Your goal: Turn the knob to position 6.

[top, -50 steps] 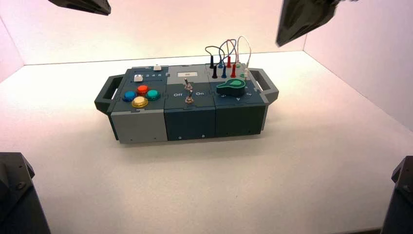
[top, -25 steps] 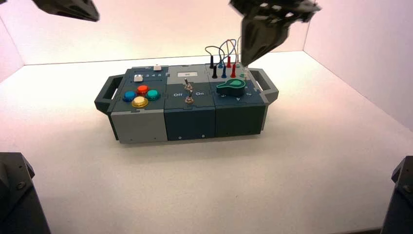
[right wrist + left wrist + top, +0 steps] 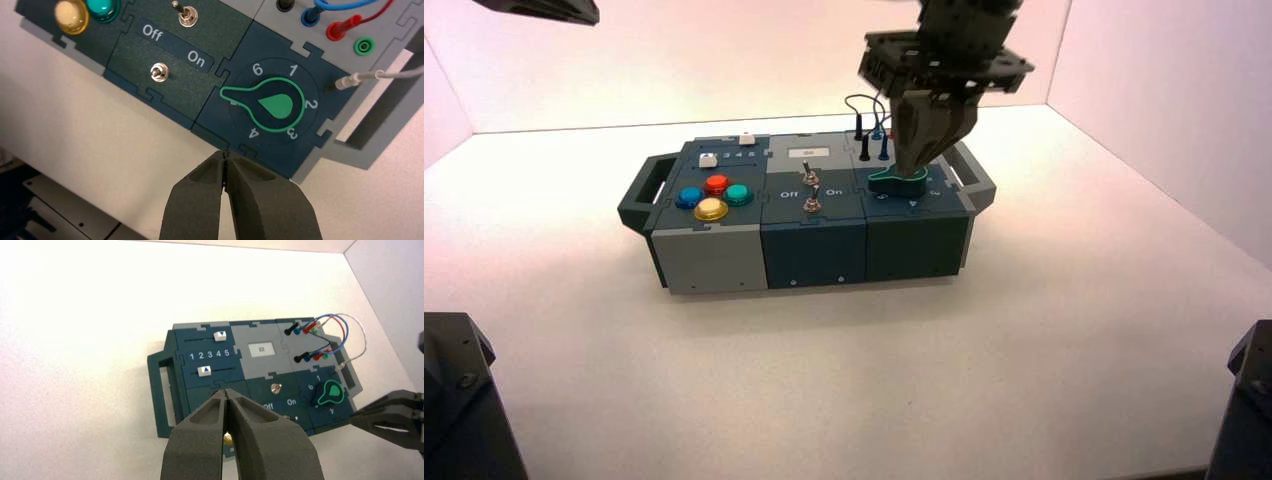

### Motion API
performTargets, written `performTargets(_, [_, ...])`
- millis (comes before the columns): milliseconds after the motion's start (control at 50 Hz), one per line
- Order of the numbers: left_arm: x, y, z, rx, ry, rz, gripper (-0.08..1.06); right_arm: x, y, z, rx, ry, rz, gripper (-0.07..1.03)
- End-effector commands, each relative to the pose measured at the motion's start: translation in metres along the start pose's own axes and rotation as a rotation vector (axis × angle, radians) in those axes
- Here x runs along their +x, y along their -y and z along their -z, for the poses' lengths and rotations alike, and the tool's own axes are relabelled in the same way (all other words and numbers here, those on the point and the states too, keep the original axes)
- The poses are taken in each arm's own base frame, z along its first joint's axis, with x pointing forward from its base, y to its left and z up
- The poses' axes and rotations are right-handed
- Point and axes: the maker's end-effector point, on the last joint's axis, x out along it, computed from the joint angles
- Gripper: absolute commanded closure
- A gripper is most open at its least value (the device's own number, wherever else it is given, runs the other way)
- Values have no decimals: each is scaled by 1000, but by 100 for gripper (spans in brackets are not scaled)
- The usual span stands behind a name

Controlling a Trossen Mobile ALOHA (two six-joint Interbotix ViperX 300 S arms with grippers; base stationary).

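Note:
The teal-green teardrop knob (image 3: 894,184) sits at the right end of the dark box (image 3: 814,250). In the right wrist view the knob (image 3: 274,105) has numbers 6, 1, 2, 3 and 4 around it, and its pointer lies between the 6 and the 4. My right gripper (image 3: 911,168) hangs just above the knob with its fingers shut and empty. In its own view the right gripper (image 3: 226,154) has its tips over the box's edge near the 4. My left gripper (image 3: 227,392) is shut and empty, high above the box's left part, and barely shows in the high view (image 3: 534,8).
Two metal toggle switches (image 3: 158,73) stand by the Off/On lettering. Coloured push buttons (image 3: 712,196) are at the box's left end. Plugged wires (image 3: 345,25) rise behind the knob. Two sliders (image 3: 205,371) and a small display reading 22 (image 3: 261,349) lie at the back. Box handles (image 3: 969,165) stick out at both ends.
My right arm has come down from the upper right to just above the knob. My left arm has drifted to the left. The knob has not turned.

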Motion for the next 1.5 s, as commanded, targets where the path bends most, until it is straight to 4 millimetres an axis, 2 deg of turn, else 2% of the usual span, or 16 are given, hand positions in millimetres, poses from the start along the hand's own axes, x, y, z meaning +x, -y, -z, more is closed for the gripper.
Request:
performTargets(20, [-2, 0, -6, 2, 24, -3, 100, -4, -4, -16, 2, 36, -8, 99])
performTargets(780, [-2, -1, -6, 0, 26, -3, 100, 27, -3, -40, -7, -8, 4, 99])
performTargets(1060, [-1, -1, -5, 1, 24, -3, 100, 24, 1, -55, -9, 15, 11, 99])
performTargets(1500, [-1, -1, -5, 1, 24, -4, 100, 1, -5, -66, -21, 43, 0, 99])
